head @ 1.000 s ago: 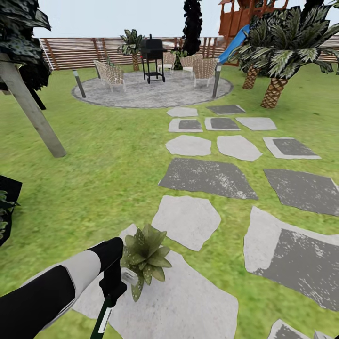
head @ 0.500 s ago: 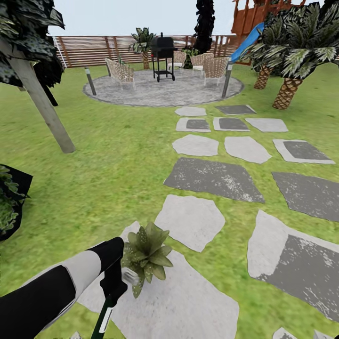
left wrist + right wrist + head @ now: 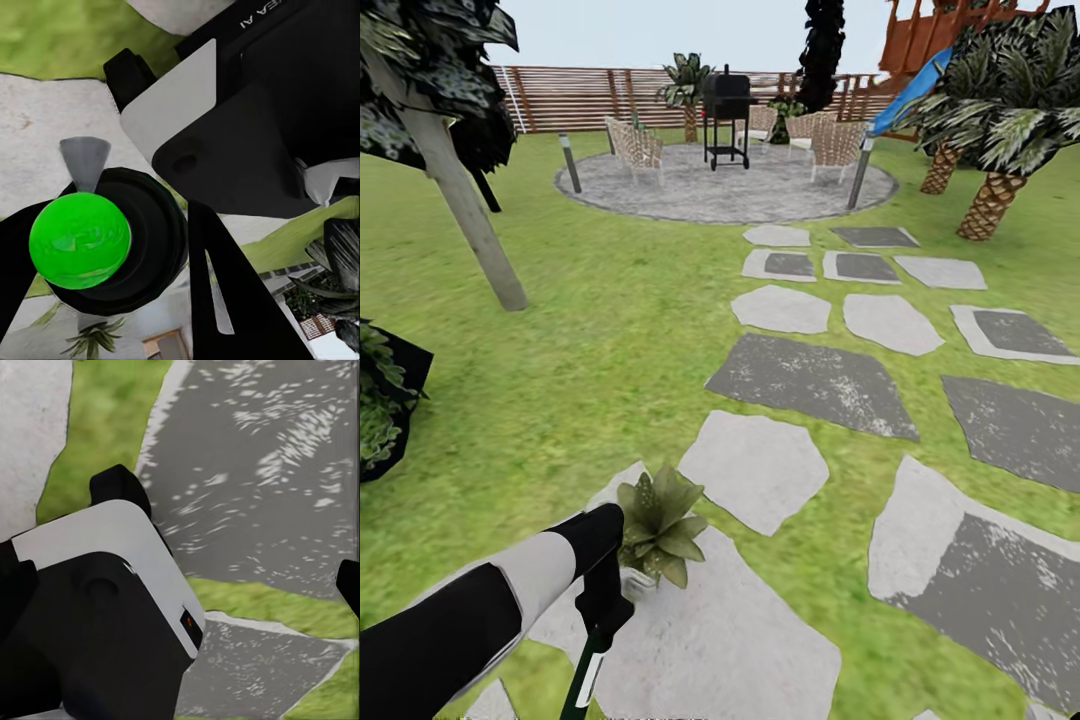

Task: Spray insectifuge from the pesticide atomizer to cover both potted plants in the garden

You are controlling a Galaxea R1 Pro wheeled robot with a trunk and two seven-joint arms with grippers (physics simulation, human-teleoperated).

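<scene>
atomizer (image 3: pixel 584 678): dark green, held | potted plant (image 3: pixel 657 522): on stone

Left gripper (image 3: pixel 603 608) sits over the near stepping stone (image 3: pixel 720 640), with the pesticide atomizer (image 3: pixel 582 685) hanging below it. Potted plant (image 3: pixel 658 522) just beyond and right of the gripper, on the same stone. More stones (image 3: pixel 810 378) run ahead-right of it. Tree trunk (image 3: pixel 465 220) far ahead-left. Round paving (image 3: pixel 730 185) with grill (image 3: pixel 726 115) and chairs (image 3: pixel 635 148) well ahead, fence (image 3: pixel 590 98) behind them.
</scene>
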